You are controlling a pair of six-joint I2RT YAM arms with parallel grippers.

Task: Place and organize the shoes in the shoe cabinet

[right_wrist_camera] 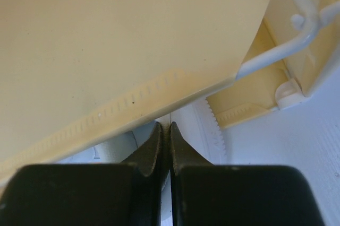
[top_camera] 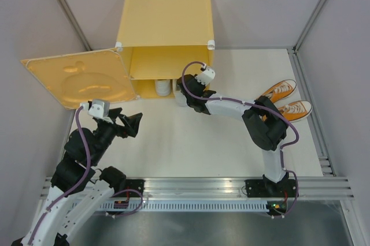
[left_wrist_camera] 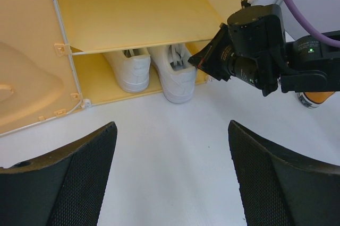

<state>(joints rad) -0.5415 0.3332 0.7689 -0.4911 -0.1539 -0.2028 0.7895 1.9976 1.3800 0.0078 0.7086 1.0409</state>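
Right hand point(right_wrist_camera: 164, 128) tight together at a white sneaker point(left_wrist_camera: 178, 77); left hand point(left_wrist_camera: 172, 125) wide apart, empty.

White sneakers point(left_wrist_camera: 175, 73) sit in open cabinet point(top_camera: 165, 15); orange pair point(top_camera: 295, 108) outside.

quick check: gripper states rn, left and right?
Left gripper: open, fingers wide apart, empty.
Right gripper: shut, thin edge of a white shoe between the fingertips under the cabinet shelf.

Robot lab cell: plain grey partition walls point(top_camera: 260, 3), alu mounting rail point(top_camera: 196, 185), white tabletop point(top_camera: 191, 148).
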